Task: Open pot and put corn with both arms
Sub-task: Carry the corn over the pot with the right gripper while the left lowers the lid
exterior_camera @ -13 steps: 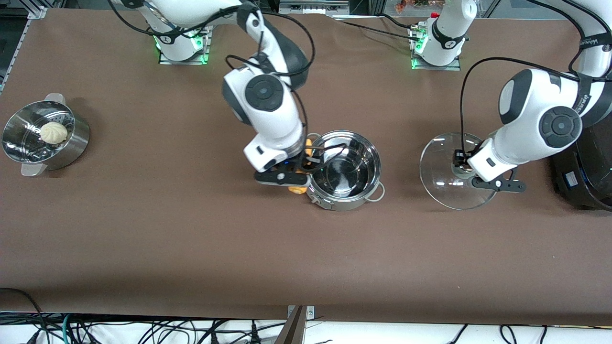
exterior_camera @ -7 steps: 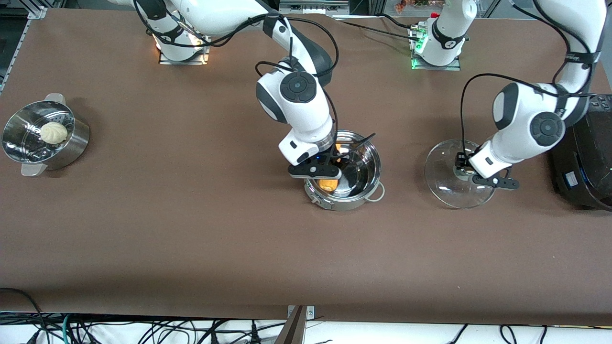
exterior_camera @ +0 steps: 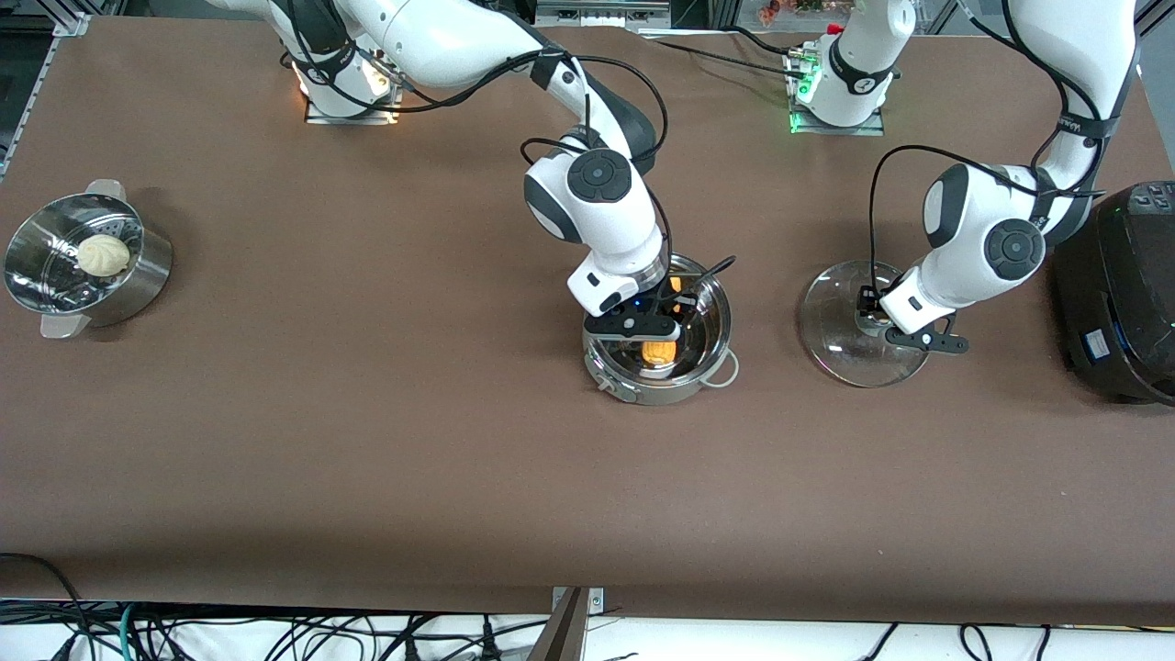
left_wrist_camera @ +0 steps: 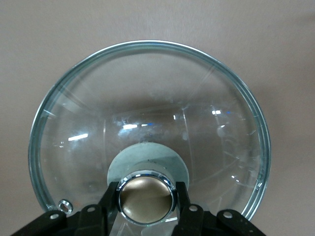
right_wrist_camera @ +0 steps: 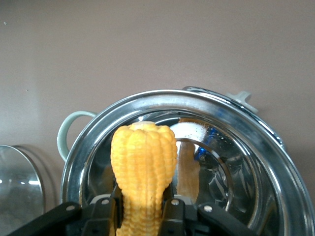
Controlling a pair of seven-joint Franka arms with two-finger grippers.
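Note:
The steel pot [exterior_camera: 702, 363] stands open mid-table, one loop handle showing. My right gripper [exterior_camera: 650, 338] hangs over the pot's inside, shut on the yellow corn [right_wrist_camera: 143, 162], which points down into the bowl [right_wrist_camera: 231, 167]. The glass lid [exterior_camera: 831, 340] is off the pot and sits over the table toward the left arm's end. My left gripper [exterior_camera: 883, 321] is shut on its copper-coloured knob [left_wrist_camera: 146, 197], one finger on each side.
A perforated steamer bowl [exterior_camera: 138, 275] with a white bun [exterior_camera: 102, 254] stands at the right arm's end of the table. A big black cooker [exterior_camera: 1124, 303] sits at the left arm's end, close to the lid.
My right gripper carried the corn from beside the pot's rim to over its inside. My left gripper lowered the lid toward the table and shifted it slightly toward the pot.

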